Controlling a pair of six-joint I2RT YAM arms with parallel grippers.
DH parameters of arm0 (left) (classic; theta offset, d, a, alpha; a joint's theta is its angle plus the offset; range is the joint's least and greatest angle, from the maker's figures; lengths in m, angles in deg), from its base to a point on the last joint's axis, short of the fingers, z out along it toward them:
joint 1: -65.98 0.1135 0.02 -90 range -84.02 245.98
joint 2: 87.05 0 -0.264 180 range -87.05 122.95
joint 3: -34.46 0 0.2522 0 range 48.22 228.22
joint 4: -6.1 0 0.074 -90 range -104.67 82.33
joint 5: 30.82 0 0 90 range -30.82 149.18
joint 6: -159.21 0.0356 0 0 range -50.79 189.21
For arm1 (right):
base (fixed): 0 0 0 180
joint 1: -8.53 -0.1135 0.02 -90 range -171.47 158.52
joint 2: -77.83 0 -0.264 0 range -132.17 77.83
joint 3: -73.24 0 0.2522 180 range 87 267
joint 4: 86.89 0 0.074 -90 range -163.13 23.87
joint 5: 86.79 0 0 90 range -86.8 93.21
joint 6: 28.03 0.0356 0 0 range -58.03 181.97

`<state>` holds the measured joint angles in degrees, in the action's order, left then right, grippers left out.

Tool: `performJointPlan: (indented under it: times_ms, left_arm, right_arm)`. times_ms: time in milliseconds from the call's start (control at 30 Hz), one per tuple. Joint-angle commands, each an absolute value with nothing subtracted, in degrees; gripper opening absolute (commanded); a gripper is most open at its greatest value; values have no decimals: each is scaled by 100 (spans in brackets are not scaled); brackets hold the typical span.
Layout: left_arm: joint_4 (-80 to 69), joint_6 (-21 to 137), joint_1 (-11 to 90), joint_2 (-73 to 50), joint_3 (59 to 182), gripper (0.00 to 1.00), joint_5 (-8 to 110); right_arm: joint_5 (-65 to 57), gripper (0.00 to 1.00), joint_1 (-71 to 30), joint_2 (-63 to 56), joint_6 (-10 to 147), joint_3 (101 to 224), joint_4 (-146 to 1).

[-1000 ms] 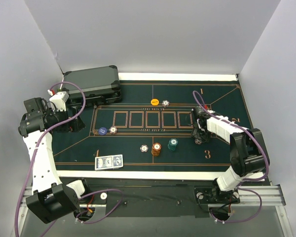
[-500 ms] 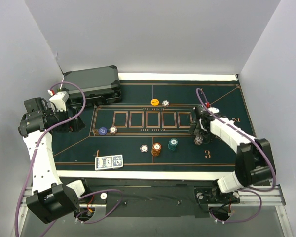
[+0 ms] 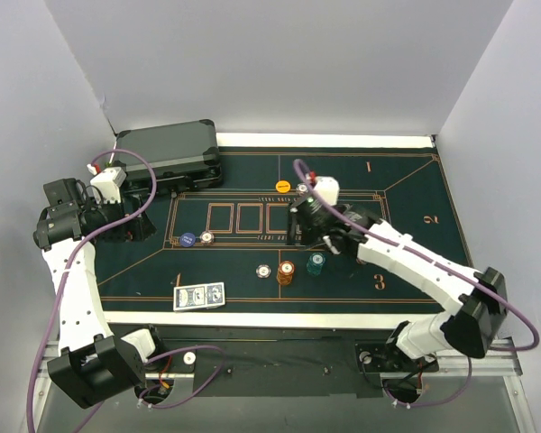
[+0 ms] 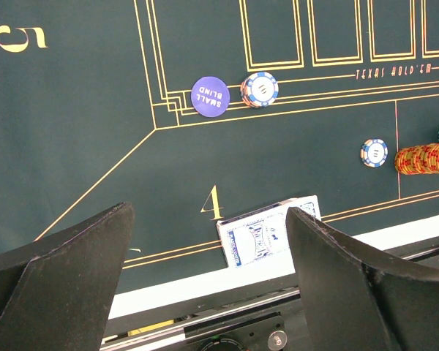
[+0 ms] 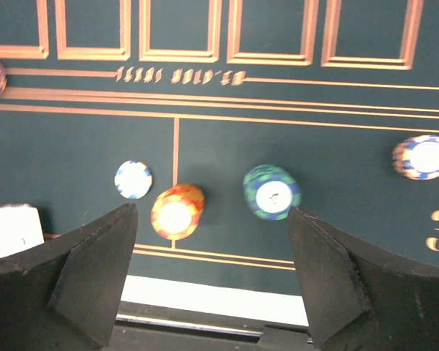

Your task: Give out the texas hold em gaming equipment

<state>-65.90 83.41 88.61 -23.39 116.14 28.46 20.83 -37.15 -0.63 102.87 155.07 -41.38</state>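
2 sets of jaws stand wide apart, nothing between them. We log the right gripper (image 5: 211,219) over the middle of the mat (image 3: 144,271), with the orange chip stack (image 5: 177,210) and teal chip stack (image 5: 272,192) near it, and the left gripper (image 4: 208,216) at the mat's left end. Cards (image 4: 271,235) lie at the near edge by the 4.

Nearest me, blue-backed cards (image 3: 199,296) lie face down and overlapping at the front edge of the mat (image 3: 406,176). Further in, an orange-red chip stack (image 3: 286,271) stands between a single white-and-blue chip (image 3: 265,271) and a teal stack (image 3: 316,263). To my left, a purple small-blind button (image 3: 187,240) lies flat just beside a striped chip (image 3: 206,238). Farther off, an orange disc (image 3: 283,187) sits near a pale chip (image 3: 302,188).
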Motion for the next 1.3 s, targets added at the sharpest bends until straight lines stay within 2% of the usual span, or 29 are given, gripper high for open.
performJointPlan:
  times_ms: [0,233,767,1100,1267]
  left_arm:
    - [-6611,8345,8909,-2351,11801,96,2701]
    - [-6620,8363,8909,-2368,11818,96,2728]
    - [-6620,8424,8918,-2351,11818,96,2772]
    - [-6611,8468,8944,-2351,11792,96,2772]
    - [-6602,8477,8953,-2359,11774,96,2789]
  right_arm:
    - [2421,78,-4429,-697,10608,15889,-3700]
    - [2403,79,-4983,-1366,10767,16117,-3762]
    - [2202,78,-4957,-2131,10723,16091,-3955]
    - [2026,67,-4808,-2254,10732,15854,-4210]
    - [1990,65,-4711,-2272,10741,15749,-4298]
